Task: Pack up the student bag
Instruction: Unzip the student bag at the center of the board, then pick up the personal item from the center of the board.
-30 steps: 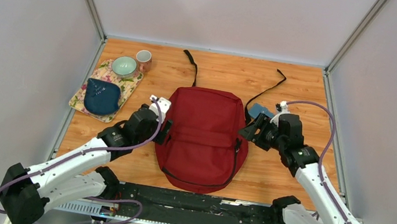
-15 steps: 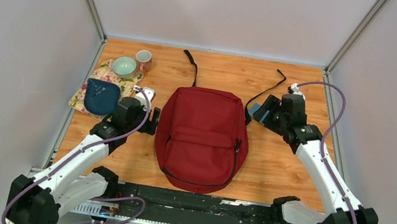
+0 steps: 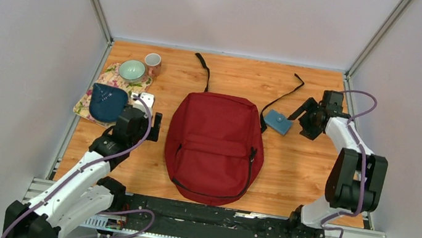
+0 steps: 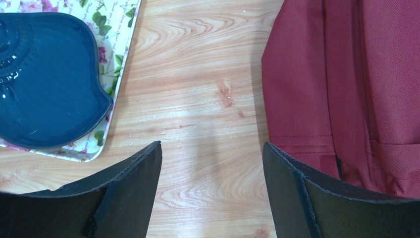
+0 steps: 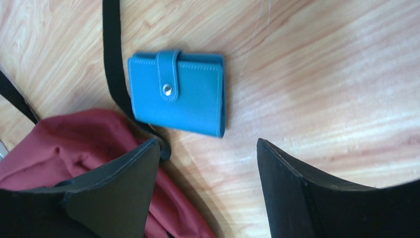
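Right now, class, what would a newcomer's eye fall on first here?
The dark red student bag lies flat mid-table, the biggest thing there. A small teal wallet sits by its far right corner, near the open right gripper. At left, a dark blue dish rests on a floral tray.

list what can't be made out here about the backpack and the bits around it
- Backpack inside: top view, its own fabric covers it.
- Wallet contents: right wrist view, the snapped flap keeps it shut.
- Dish full shape: left wrist view, cut off by the left edge.
- Cup contents: top view, too small.
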